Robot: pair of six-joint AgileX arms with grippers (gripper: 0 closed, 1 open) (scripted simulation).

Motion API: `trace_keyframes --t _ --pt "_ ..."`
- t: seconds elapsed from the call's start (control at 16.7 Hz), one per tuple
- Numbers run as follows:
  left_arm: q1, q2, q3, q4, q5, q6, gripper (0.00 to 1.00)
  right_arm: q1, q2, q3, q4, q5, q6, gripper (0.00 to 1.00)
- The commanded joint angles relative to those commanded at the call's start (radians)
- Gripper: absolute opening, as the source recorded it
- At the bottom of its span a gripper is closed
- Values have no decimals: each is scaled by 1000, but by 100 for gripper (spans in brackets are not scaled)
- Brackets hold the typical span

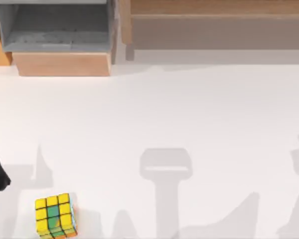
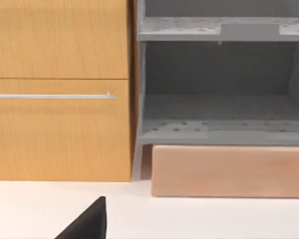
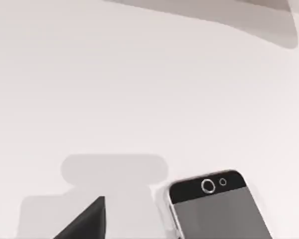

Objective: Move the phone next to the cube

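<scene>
cube (image 1: 55, 215): you see it on the table's (image 1: 189, 109) near-left in the top view, well apart from both pincers.
phone (image 3: 217, 209): lies just beside your right pincer, right wrist view.
pincers: opening, grip — cannot tell.

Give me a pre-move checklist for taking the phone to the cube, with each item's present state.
1. Yellow-faced puzzle cube located, near the white table's front left: ok.
2. Grey phone with black top band located, lying flat on the table in the right wrist view: ok.
3. Phone free of any grip: ok, nothing touches it.
4. Phone already beside cube: not ok by the top view, which has no phone by it.
5. Bare table beside the cube for setting down: ok.
6. Claw fingers open: cannot tell for either arm.
</scene>
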Motion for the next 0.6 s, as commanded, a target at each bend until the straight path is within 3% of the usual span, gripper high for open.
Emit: trace_keyframes --t 0.6 --pt "0 0 0 0 0 0 100 -171 956 573 -441 0 -326 100"
